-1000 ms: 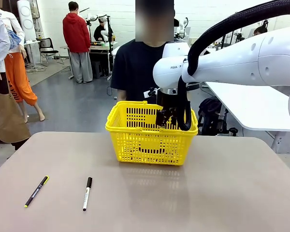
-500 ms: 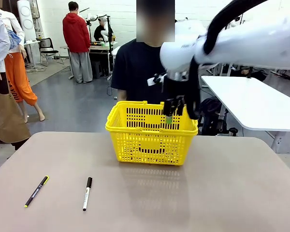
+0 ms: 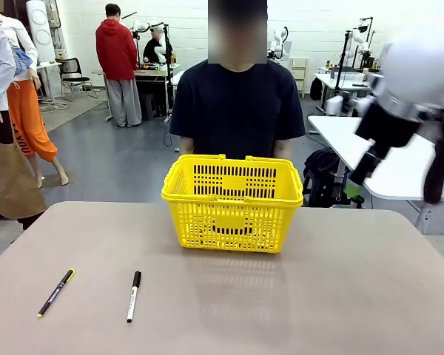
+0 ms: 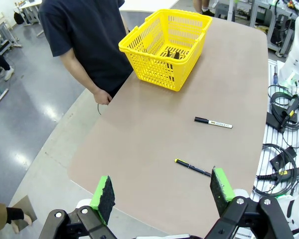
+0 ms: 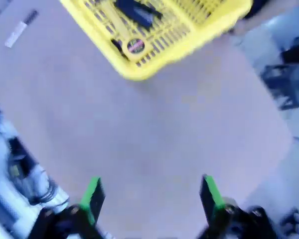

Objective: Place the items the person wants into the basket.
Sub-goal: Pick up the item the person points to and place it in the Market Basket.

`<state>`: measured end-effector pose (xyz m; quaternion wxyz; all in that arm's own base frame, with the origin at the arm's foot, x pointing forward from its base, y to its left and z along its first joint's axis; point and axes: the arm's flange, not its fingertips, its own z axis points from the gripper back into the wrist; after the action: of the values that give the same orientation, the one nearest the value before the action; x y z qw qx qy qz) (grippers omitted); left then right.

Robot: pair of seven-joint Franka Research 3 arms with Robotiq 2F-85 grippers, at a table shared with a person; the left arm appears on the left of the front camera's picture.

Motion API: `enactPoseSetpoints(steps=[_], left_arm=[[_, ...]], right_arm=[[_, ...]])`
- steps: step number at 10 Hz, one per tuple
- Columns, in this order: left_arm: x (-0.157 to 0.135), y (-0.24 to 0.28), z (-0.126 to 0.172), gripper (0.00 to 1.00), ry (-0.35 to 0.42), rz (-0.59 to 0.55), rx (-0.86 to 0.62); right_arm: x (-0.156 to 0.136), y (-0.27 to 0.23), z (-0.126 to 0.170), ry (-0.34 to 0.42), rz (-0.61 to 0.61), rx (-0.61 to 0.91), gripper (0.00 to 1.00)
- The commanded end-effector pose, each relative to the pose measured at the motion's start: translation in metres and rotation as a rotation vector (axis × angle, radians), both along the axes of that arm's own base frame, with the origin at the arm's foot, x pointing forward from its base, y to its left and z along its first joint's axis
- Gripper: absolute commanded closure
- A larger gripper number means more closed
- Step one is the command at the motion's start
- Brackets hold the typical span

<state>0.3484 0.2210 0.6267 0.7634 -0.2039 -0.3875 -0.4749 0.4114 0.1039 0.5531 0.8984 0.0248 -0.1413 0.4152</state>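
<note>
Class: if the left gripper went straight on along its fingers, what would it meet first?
Probably the bare table. The open left gripper looks down between its pads at tabletop, just short of the nearer pen. The basket lies much farther on. Depth is uncertain.

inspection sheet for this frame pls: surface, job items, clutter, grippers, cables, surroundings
Surface: tan table, no spills or marks seen.
Job's things: yellow basket at the far edge before the person; inside it a black stapler and a yellow tape measure. Utility knife: cannot tell.
Clutter: two pens on the near left of the table.
Grippers: left gripper open, high above the table; right gripper open, nothing between its pads, off to the basket's right.
Cables: loose coils on the slatted metal base beside the table.
Surroundings: other tables and people behind.
</note>
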Motion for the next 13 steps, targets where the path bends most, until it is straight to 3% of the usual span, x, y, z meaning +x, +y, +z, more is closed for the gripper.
enactPoseSetpoints(steps=[1, 3, 4, 5, 8, 9, 11, 13], left_arm=[[-0.001, 0.001, -0.001, 0.00, -0.023, -0.016, -0.013], [-0.001, 0.001, -0.001, 0.00, -0.023, -0.016, -0.013], [-0.001, 0.001, -0.001, 0.00, -0.023, -0.016, -0.013], [-0.001, 0.001, -0.001, 0.00, -0.023, -0.016, -0.013], [-0.001, 0.001, -0.001, 0.00, -0.023, -0.016, -0.013], [-0.001, 0.001, -0.001, 0.00, -0.023, -0.016, -0.013], [-0.001, 0.001, -0.001, 0.00, -0.023, -0.016, -0.013], [-0.001, 0.001, -0.001, 0.00, -0.023, -0.016, -0.013]], right_arm=[[-0.009, -0.020, -0.034, -0.013, 0.041, 0.058, 0.00], [-0.002, -0.033, -0.047, -0.005, 0.089, 0.070, 0.00], [0.010, -0.029, -0.057, -0.040, -0.003, 0.059, 0.00], [-0.013, -0.038, -0.043, 0.005, 0.030, 0.038, 0.00], [-0.006, -0.038, -0.050, -0.003, 0.028, 0.038, 0.00], [-0.021, -0.052, -0.021, -0.045, 0.122, 0.132, 0.00], [-0.090, -0.127, 0.064, -0.046, 0.350, 0.382, 0.00], [-0.123, -0.207, 0.107, -0.052, 0.457, 0.546, 0.00]])
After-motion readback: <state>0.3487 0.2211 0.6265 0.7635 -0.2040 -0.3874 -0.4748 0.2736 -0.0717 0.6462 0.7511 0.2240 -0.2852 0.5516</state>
